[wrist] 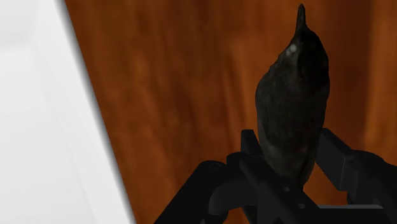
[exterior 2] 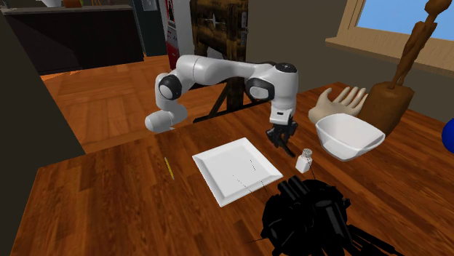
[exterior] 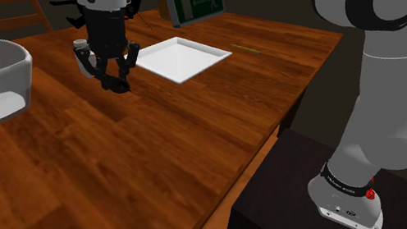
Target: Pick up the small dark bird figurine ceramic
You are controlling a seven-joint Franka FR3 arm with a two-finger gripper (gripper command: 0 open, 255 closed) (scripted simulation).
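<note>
A small dark bird figurine [wrist: 294, 95] stands between my two black fingers [wrist: 251, 151], which clasp its lower body from both sides. Its pointed end sticks out past the fingertips over the wooden table [wrist: 191, 95]. In the shoulder view my gripper [exterior: 118, 82] hangs low over the table [exterior: 119, 172], just off the corner of the white square plate [exterior: 182, 57], with the dark figurine [exterior: 120, 84] at its tips. In the second exterior view the gripper [exterior 2: 280, 140] sits between the plate [exterior 2: 236, 171] and the white bowl [exterior 2: 349, 136].
A salt shaker [exterior 2: 304, 160] stands close to the gripper. A pale hand sculpture [exterior 2: 342, 104] and a brown wooden figure [exterior 2: 399, 80] are behind the bowl. A black spiky object [exterior 2: 305, 218] sits at the table's near edge. A yellow pencil [exterior 2: 169, 167] lies beyond the plate.
</note>
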